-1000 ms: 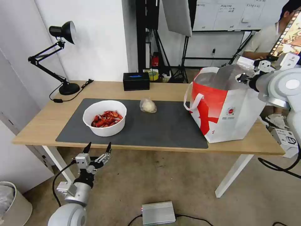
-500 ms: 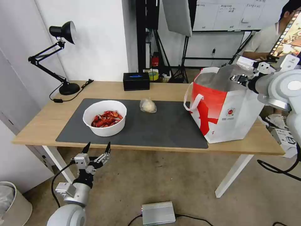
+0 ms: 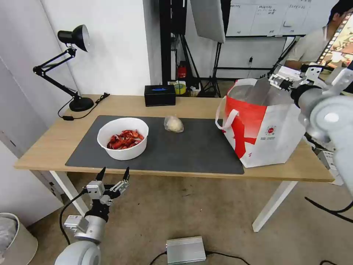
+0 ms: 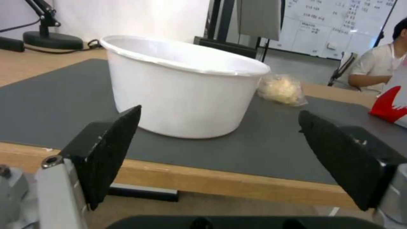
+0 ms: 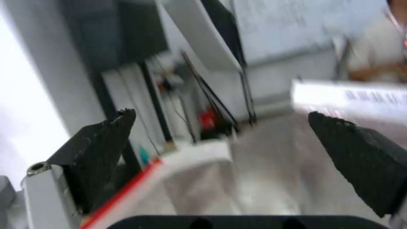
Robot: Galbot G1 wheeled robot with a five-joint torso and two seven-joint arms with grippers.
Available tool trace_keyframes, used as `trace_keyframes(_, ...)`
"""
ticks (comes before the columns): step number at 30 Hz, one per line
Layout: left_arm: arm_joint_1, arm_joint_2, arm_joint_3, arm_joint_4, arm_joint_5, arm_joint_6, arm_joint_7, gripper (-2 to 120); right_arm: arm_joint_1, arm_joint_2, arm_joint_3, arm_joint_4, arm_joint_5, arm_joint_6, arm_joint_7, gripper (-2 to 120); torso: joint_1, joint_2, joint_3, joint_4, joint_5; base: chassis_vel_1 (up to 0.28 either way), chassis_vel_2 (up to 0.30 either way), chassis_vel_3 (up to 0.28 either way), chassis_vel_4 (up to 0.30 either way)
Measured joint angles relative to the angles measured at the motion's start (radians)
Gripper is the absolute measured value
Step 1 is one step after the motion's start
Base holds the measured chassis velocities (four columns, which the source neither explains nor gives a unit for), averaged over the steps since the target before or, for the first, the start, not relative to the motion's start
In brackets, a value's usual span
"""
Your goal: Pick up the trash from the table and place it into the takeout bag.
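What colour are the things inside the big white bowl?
Red. The shells inside the white bowl show best in the head view.

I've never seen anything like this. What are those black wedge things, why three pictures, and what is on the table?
It is a two-armed robot. One picture comes from its head, the other two from cameras on its wrists. The black wedges are fingers of its grippers. The left gripper waits open, in front of the table edge, facing the white bowl of red shells. The right gripper is open and empty above the takeout bag. A small clear bag with a pale lump lies on the grey mat.
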Motion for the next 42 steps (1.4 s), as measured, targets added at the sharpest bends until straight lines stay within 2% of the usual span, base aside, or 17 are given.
trace_keyframes(1,0.001,-0.001,0.0,0.0,0.001,-0.001,0.0,100,-0.047,0.001,0.017,0.023,-0.057,0.059,-0.061,100,0.0,0.0,0.0,-0.0001,0.0,0.0,0.0,0.0,0.0)
trace_keyframes(5,0.003,-0.006,0.0,-0.002,0.005,-0.003,0.0,100,-0.137,0.006,0.042,0.064,-0.154,0.158,-0.159,100,0.0,0.0,0.0,0.0,-0.0001,0.0,0.0,0.0,0.0)
trace_keyframes(6,0.003,-0.006,0.0,-0.002,0.005,-0.003,0.0,100,-0.137,0.006,0.042,0.064,-0.154,0.158,-0.159,100,0.0,0.0,0.0,0.0,-0.0001,0.0,0.0,0.0,0.0)
trace_keyframes(9,0.005,-0.012,0.005,-0.004,0.008,-0.012,0.0,100,-0.214,0.016,0.054,0.101,-0.272,0.258,-0.231,100,0.0,0.0,0.0,0.0,-0.0001,0.0,0.0,0.0,0.0)
trace_keyframes(14,0.009,-0.015,0.007,-0.005,0.014,-0.017,0.001,100,-0.262,0.031,0.069,0.124,-0.348,0.317,-0.27,100,0.0,0.0,0.0,0.0,-0.0001,0.0,0.0,0.0,0.0)
trace_keyframes(17,0.012,-0.013,0.006,-0.005,0.016,-0.018,0.001,100,-0.344,0.068,0.096,0.151,-0.466,0.402,-0.333,100,0.0,0.0,0.0,0.0001,-0.0001,0.0,0.0,0.0,0.0)
trace_keyframes(18,0.012,-0.013,0.006,-0.005,0.016,-0.018,0.001,100,-0.344,0.068,0.096,0.151,-0.466,0.402,-0.333,100,0.0,0.0,0.0,0.0001,-0.0001,0.0,0.0,0.0,0.0)
trace_keyframes(20,0.012,-0.01,0.001,-0.005,0.016,-0.018,0.001,100,-0.42,0.109,0.116,0.171,-0.539,0.45,-0.371,100,0.0,0.0,0.0,0.0,-0.0001,0.0,0.0,0.0,0.0)
trace_keyframes(22,0.012,-0.01,0.0,-0.005,0.016,-0.018,0.001,100,-0.441,0.122,0.12,0.175,-0.558,0.46,-0.38,100,0.0,0.0,0.0,0.0001,-0.0002,0.0,0.0,0.0,0.0)
trace_keyframes(29,0.012,-0.009,-0.006,-0.002,0.013,-0.019,0.001,100,-0.563,0.245,0.121,0.165,-0.75,0.532,-0.43,100,0.0,0.0,0.0,0.0001,-0.0002,0.0,0.0,0.0,0.0)
trace_keyframes(35,0.017,-0.009,-0.007,0.002,0.012,-0.021,0.001,100,-0.622,0.331,0.122,0.144,-0.826,0.564,-0.451,100,0.0,0.0,0.0,0.0001,-0.0002,0.0,0.0,0.0,0.0)
trace_keyframes(37,0.017,-0.01,-0.007,0.004,0.011,-0.022,0.002,100,-0.661,0.384,0.127,0.138,-0.858,0.577,-0.46,100,0.0,0.0,0.0,0.0001,-0.0002,0.0,0.0,0.0,0.0)
trace_keyframes(41,0.014,-0.01,-0.004,0.01,0.011,-0.023,0.002,100,-0.694,0.428,0.127,0.135,-0.89,0.591,-0.462,100,0.0,0.0,0.0,0.0001,-0.0002,0.0,0.0,0.0,0.0)
trace_keyframes(42,0.013,-0.009,-0.002,0.014,0.011,-0.025,0.003,100,-0.73,0.469,0.127,0.13,-0.922,0.613,-0.463,100,0.0,0.0,0.0,0.0001,-0.0002,0.0,0.0,0.0,0.0)
